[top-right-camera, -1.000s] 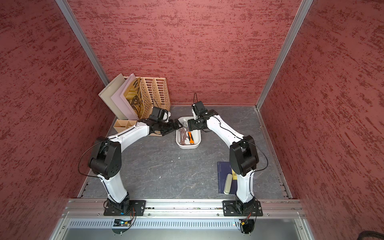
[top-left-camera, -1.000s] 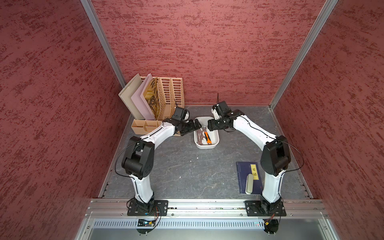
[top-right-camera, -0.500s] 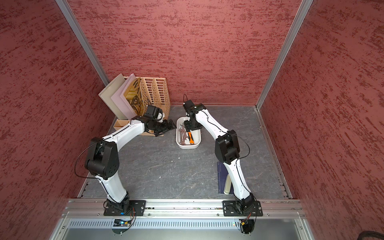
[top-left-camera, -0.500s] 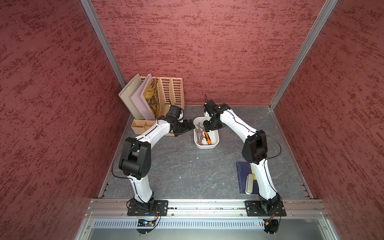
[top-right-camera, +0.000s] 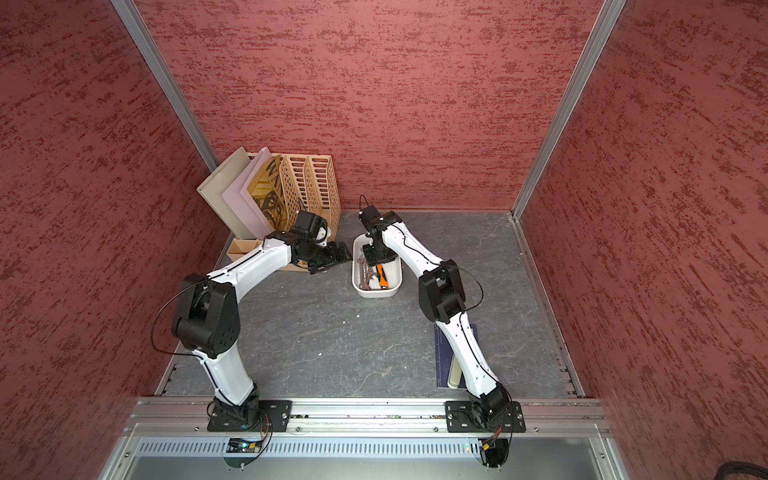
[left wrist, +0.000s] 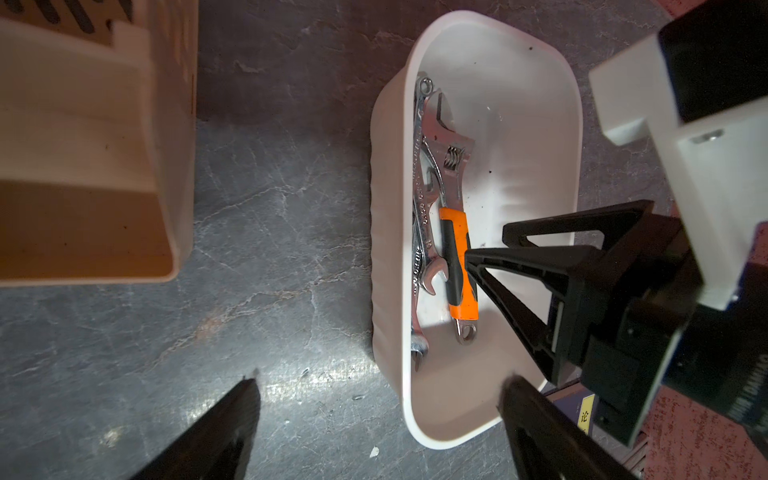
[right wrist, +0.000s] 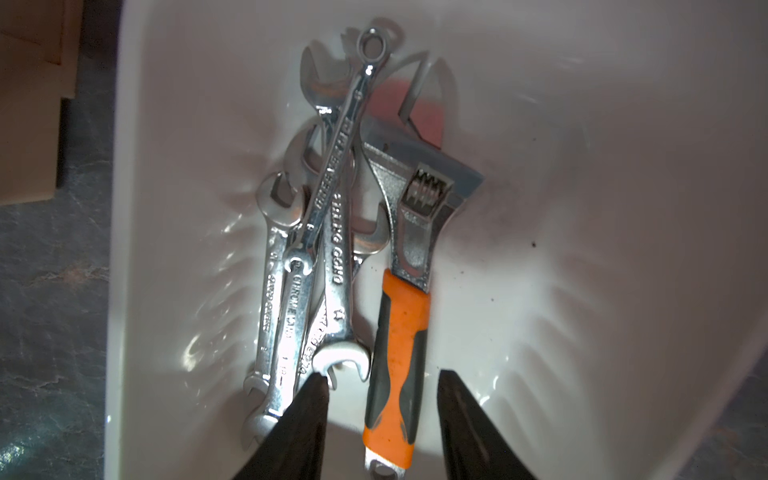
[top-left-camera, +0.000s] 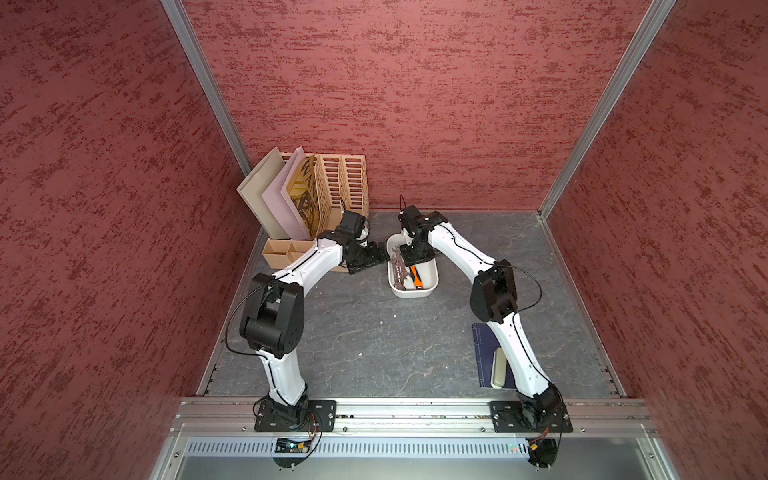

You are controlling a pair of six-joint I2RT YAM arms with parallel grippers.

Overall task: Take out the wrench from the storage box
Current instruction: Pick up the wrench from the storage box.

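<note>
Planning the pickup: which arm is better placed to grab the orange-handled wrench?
Right. The right end effector is in the storage box, open fingers straddling the orange-handled wrench. The left end effector stands at the box's edge.

A dark grey, stone-veined bench is seen in both top views, closed in by red walls on three sides. Toward the back, near the middle, a white storage box is set flat on it. A tan slatted file rack is stood in the back left corner, with a low tan divided tray just in front; whether the two are joined cannot be told. A dark blue book is laid near the front right edge, well apart from the box. A few pale specks are scattered over the bare middle.
</note>
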